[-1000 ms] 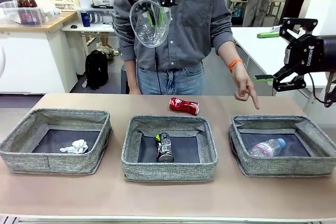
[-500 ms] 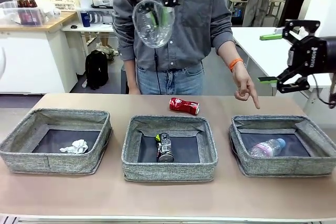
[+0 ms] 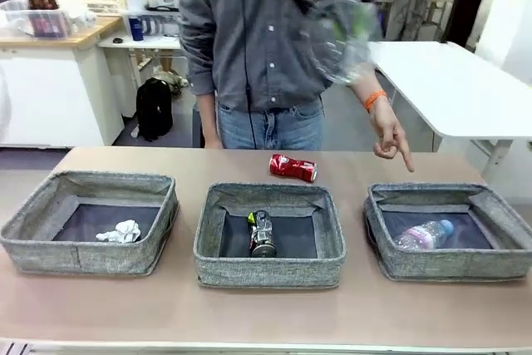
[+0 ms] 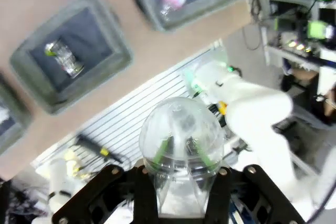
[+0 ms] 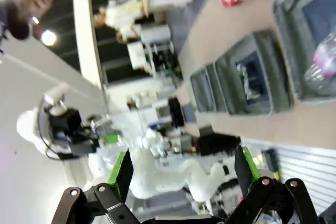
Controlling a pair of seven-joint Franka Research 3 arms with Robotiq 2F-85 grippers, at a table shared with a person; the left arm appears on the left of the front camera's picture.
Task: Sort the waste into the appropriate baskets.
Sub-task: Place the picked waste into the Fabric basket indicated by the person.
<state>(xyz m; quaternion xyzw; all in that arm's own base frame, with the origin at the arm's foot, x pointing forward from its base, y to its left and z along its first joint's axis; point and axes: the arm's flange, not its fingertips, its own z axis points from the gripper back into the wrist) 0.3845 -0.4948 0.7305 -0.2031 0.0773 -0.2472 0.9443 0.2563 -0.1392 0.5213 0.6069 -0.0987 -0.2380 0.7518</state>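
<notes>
Right now my left gripper [image 4: 181, 150] is pinched narrow on the clear plastic cup [image 4: 181, 127], high above the table [image 3: 249, 313]. My right gripper [image 5: 184, 170] stands wide, holding nothing. The red crushed can [image 3: 293, 167] lies on the table beyond the middle basket [image 3: 266, 270], which holds the dark crushed can [image 3: 262, 234]. The bottle [image 3: 424, 234] lies in the right basket [image 3: 449, 263], crumpled paper [image 3: 117, 231] in the left basket [image 3: 79, 259].

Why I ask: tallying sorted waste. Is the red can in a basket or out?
Out. The red can lies on the table, past the far wall of the middle basket.
</notes>
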